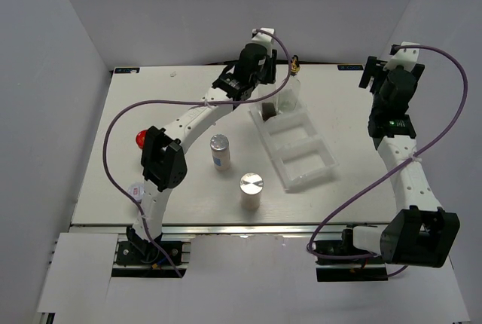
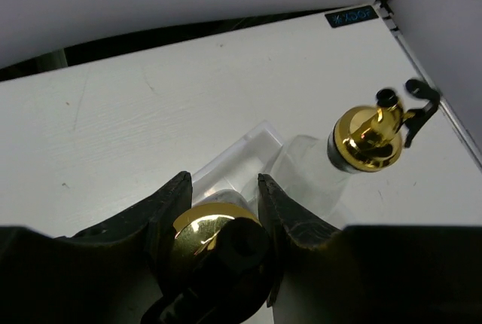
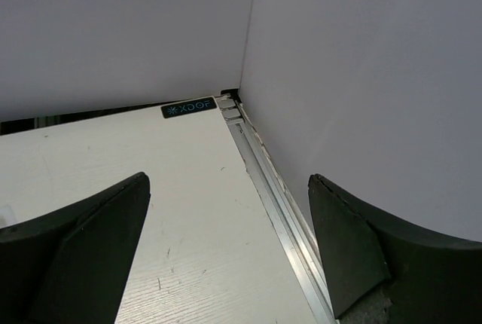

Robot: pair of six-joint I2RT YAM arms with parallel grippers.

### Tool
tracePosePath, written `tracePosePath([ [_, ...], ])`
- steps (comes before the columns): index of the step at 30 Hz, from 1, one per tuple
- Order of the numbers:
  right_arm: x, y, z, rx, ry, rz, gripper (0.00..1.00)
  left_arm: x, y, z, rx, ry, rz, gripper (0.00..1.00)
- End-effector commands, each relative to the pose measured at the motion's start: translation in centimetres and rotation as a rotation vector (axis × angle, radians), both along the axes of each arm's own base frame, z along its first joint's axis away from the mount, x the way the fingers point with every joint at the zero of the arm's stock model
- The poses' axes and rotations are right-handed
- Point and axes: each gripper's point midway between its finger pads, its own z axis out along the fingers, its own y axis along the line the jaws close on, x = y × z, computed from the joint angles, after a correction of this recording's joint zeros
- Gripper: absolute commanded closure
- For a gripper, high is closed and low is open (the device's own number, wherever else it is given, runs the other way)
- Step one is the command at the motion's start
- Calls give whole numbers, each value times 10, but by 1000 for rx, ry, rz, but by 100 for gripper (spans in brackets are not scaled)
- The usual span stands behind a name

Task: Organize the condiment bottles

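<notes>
My left gripper [image 1: 269, 69] [image 2: 224, 188] hangs over the far end of the white tray [image 1: 310, 160]. It is shut on the gold top of a clear glass bottle [image 2: 212, 235], which the arm mostly hides in the top view. The second gold-spouted glass bottle [image 1: 291, 87] [image 2: 367, 137] stands just beside it in the tray's far compartment. Two white silver-lidded cylinders [image 1: 219, 151] [image 1: 251, 191] stand on the table left of the tray. The red-capped jar [image 1: 140, 139] and the pale-lidded jar [image 1: 135, 188] sit at the left, partly behind the left arm. My right gripper [image 1: 374, 75] [image 3: 226, 188] is open and empty.
The tray's middle and near compartments [image 1: 305, 162] hold nothing. The tray's clear rim [image 2: 239, 151] shows past my left fingers. My right gripper points at the table's far right corner, close to the side wall [image 3: 361, 75] and the metal edge rail [image 3: 282, 211].
</notes>
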Motion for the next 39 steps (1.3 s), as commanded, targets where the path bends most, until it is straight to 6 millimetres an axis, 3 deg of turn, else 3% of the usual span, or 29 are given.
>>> tracePosePath([
  [1, 7, 7, 18, -16, -63, 54, 11, -5, -10, 46, -120, -109, -19, 100],
  [2, 9, 7, 15, -18, -55, 59, 10, -4, -13, 35, -95, -99, -13, 100],
  [6, 11, 9, 12, -24, -46, 70, 10, -5, -15, 26, -58, -89, -2, 100],
  [7, 12, 10, 12, -27, -43, 76, 11, -6, -16, 20, -43, -80, 0, 96],
  [10, 15, 15, 9, -34, -31, 110, 11, -10, -17, 17, -18, -76, -3, 57],
  [14, 14, 18, 12, -37, -25, 133, 11, -16, -20, 15, 0, -67, -11, 32],
  [17, 8, 19, 19, -39, -37, 134, 10, -18, -17, 19, 10, -68, 6, 19],
  [25, -12, 45, 43, -87, -60, 283, 11, -26, -3, 37, 20, -69, 53, 16],
  [26, -16, 47, 42, -90, -43, 299, 11, -30, 2, 46, 11, -76, 59, 15],
  [28, -29, 61, 54, -115, -64, 375, 11, -37, 7, 45, 18, -64, 56, 3],
  [30, -40, 92, 53, -130, -50, 536, 11, -50, 12, 61, -10, -73, 35, 2],
  [31, -49, 104, 58, -136, -42, 603, 11, -54, 14, 62, -19, -69, 26, 2],
  [32, -57, 123, 57, -149, -26, 716, 11, -61, 14, 51, -16, -42, 12, 2],
  [33, -69, 148, 45, -129, 39, 818, 11, -70, 18, 65, -40, -54, -2, 2],
  [34, -78, 160, 45, -124, 53, 881, 11, -77, 19, 66, -50, -48, -22, 2],
  [35, -90, 178, 53, -134, 42, 976, 11, -85, 21, 54, -40, -20, -30, 2],
  [36, -101, 193, 49, -131, 62, 1043, 11, -96, 28, 67, -61, -33, -33, 2],
  [37, -110, 202, 51, -140, 56, 1085, 11, -102, 33, 68, -64, -30, -32, 2],
  [38, -120, 218, 50, -159, 50, 1153, 11, -109, 38, 52, -52, 4, -26, 2],
  [39, -127, 227, 50, -168, 48, 1186, 11, -115, 44, 50, -53, 10, -22, 2],
])
